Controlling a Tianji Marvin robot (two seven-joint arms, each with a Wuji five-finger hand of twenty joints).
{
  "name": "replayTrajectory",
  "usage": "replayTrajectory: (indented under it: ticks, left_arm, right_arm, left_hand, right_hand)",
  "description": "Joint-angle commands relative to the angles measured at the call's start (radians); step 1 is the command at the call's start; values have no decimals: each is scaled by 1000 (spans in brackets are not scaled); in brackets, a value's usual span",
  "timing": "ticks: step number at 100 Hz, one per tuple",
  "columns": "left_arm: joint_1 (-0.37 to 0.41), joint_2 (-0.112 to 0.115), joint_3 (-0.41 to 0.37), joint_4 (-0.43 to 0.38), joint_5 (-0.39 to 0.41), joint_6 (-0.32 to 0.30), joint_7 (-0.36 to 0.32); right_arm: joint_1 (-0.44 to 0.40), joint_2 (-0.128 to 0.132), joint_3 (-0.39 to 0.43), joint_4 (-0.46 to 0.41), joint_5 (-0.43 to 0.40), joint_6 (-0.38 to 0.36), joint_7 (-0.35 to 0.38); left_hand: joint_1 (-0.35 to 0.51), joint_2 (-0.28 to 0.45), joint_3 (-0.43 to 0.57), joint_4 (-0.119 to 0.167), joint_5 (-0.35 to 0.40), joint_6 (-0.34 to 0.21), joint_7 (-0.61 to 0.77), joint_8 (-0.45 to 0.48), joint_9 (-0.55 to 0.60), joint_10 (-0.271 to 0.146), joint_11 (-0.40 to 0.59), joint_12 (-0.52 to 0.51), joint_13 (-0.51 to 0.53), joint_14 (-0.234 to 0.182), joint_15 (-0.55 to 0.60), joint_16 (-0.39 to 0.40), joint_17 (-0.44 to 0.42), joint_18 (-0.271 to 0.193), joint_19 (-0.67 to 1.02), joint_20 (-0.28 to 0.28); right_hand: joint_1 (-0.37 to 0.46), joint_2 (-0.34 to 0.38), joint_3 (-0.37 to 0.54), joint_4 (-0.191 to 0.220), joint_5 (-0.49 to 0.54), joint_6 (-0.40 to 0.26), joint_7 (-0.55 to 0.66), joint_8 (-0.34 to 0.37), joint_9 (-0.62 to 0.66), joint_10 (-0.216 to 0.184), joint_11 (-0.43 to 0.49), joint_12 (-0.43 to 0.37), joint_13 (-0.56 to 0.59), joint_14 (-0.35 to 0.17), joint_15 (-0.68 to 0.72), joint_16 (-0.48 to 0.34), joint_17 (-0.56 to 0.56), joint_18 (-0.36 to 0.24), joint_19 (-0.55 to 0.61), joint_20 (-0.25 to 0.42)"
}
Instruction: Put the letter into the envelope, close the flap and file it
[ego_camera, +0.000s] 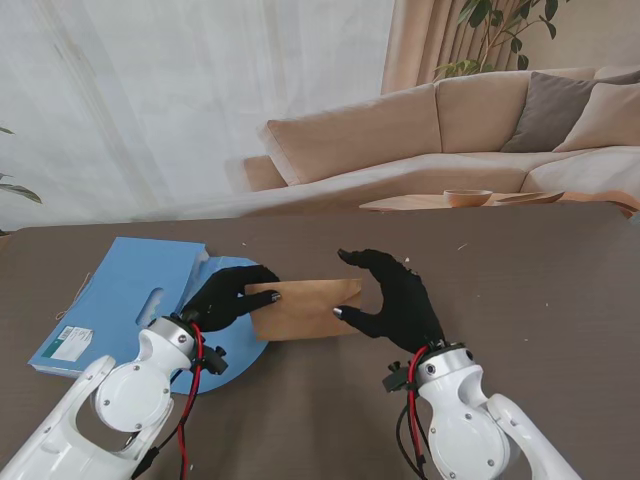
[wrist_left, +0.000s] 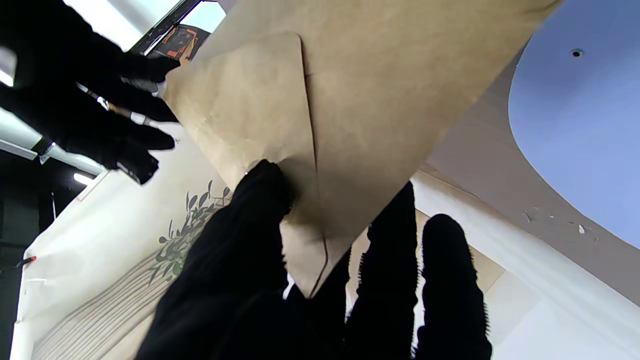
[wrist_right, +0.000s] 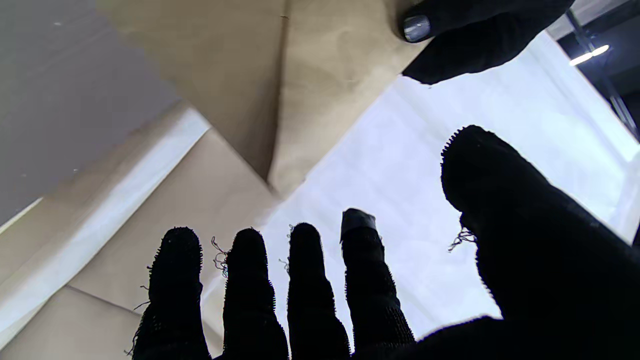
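Left hand (ego_camera: 225, 298), black knit glove, pinches the left edge of the envelope (ego_camera: 305, 308), matte kraft paper, rectangular, held off the table (ego_camera: 520, 300). Right hand (ego_camera: 398, 296) spread, grasping nothing, just beside its right edge. Behind: blue folder (ego_camera: 125, 295), its rounded flap open.

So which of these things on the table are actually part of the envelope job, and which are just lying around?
Part of the job:
envelope, gripped by the left hand
right hand, open beside it
blue folder

Just lying about:
wooden bowl on the far low table
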Motion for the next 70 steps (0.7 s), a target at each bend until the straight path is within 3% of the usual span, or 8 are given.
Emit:
replayTrajectory:
  ticks: [1, 29, 40, 43, 48, 54, 63, 70]
  left_arm:
    - [8, -7, 13, -10, -3, -3, -10]
    - [24, -2, 37, -40, -5, 3, -28]
    - [26, -1, 43, -50, -9, 5, -33]
    - [26, -1, 45, -53, -10, 6, -34]
    - [27, -1, 46, -55, -13, 8, -35]
    - [27, -1, 47, -58, -18, 9, -35]
    - [28, -2, 46, -61, -25, 10, -35]
    - [29, -2, 43, -63, -30, 10, -37]
  right_arm:
    - [31, -4, -19, 12, -23, -12, 22]
    - [138, 4, -88, 86, -82, -8, 42]
    - [158, 10, -101, 98, -91, -16, 66]
    - [162, 11, -104, 102, -94, -19, 69]
    - [167, 12, -108, 107, -98, -23, 72]
    - [171, 14, -111, 112, -103, -26, 78]
    - [174, 15, -113, 118, -110, -27, 79]
    - [174, 14, -113, 122, -113, -26, 72]
  left_hand:
    - [61, 2, 33, 14, 42, -23, 29, 17, 17, 8, 28, 22, 2, 8, 26, 26, -9, -2, 30, -11]
    - [61, 1, 33, 14, 43, -21, 25, 24, 17, 11, 34, 19, 3, 10, 30, 27, -7, -1, 36, -17]
    - [61, 2, 33, 14, 43, -19, 24, 26, 16, 10, 36, 18, 4, 10, 31, 28, -6, -1, 38, -19]
    - [61, 2, 33, 14, 42, -19, 23, 27, 16, 10, 37, 18, 5, 9, 32, 28, -6, -1, 38, -19]
    - [61, 1, 33, 14, 43, -21, 24, 28, 16, 11, 37, 18, 5, 10, 32, 28, -6, -1, 39, -20]
    - [61, 1, 34, 14, 43, -19, 23, 29, 17, 10, 39, 17, 6, 10, 33, 28, -6, -1, 39, -21]
    - [61, 0, 35, 14, 44, -20, 23, 30, 17, 12, 40, 16, 7, 12, 33, 28, -4, -1, 40, -22]
    - [61, -1, 35, 14, 45, -19, 23, 31, 17, 12, 41, 16, 6, 13, 33, 28, -4, -1, 41, -23]
  right_hand:
    - [-16, 24, 22, 3, 49, -15, 28, 24, 44, -12, 19, 6, 46, -34, 19, 0, 14, -8, 4, 14]
    - [34, 66, 49, 30, 230, -28, 96, 64, 214, -7, 48, 43, 135, -4, 102, 37, 51, 14, 81, 28]
    - [39, 65, 52, 31, 329, -63, 133, 86, 287, -12, 57, 62, 182, 9, 140, 57, 71, 22, 113, 30]
    - [50, 54, 50, 14, 344, -71, 141, 81, 302, -12, 55, 72, 192, 12, 148, 62, 76, 22, 127, 30]
    - [70, 27, 55, -18, 357, -90, 217, 19, 327, -12, 53, 94, 209, 14, 160, 71, 89, 24, 151, 22]
    - [89, 11, 55, -28, 364, -104, 250, 12, 342, -14, 58, 100, 222, 16, 170, 76, 97, 22, 168, 26]
    - [143, -23, 55, -47, 361, -158, 441, -65, 381, -16, 78, 124, 252, 22, 200, 91, 113, 25, 200, 27]
    - [175, 3, 68, -48, 447, -218, 507, -49, 433, -24, 102, 136, 290, 24, 226, 102, 131, 27, 220, 34]
